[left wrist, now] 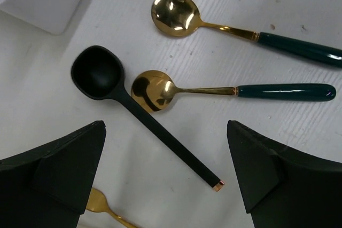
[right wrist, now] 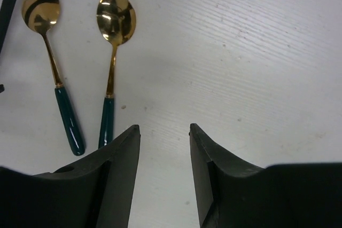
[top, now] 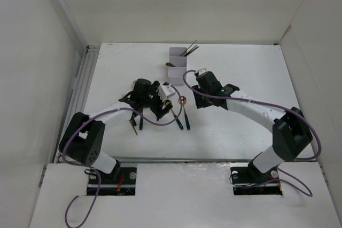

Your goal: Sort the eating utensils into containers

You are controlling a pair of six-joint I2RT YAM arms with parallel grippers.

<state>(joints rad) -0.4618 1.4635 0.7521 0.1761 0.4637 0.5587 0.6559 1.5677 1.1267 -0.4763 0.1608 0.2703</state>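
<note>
**While both arms hover, loose spoons wait on the table**

Although a few thin dark chopsticks (top: 191,49) already stand in the small white rectangular plastic box (top: 178,58) at the far side of the white table (top: 240,62), most utensils lie loose in front of it. From above, the left arm (top: 107,115) and the right arm (top: 251,108) bend inward toward that scatter, a sensible pose for sharing one pile; the box looks shorter than the pieces, so the chopsticks lean out over its rim.

From the left wrist, the left gripper (left wrist: 165,125) hangs with its fingers spread wide, holding nothing; a matte black spoon (left wrist: 140,111) lies below the gap with its handle running diagonally between the tips, so it is probably the next target; its neck lies against or just beside the bowl of the nearer gold spoon with a dark green handle (left wrist: 230,90), and I cannot tell which; the farther gold spoon with a dark green handle (left wrist: 235,30) lies beyond it, apart.

From the right wrist, the right gripper (right wrist: 164,129) is parted and empty over bare table; both gold spoons lie off to one side, so it would need to shift sideways before closing.
</note>
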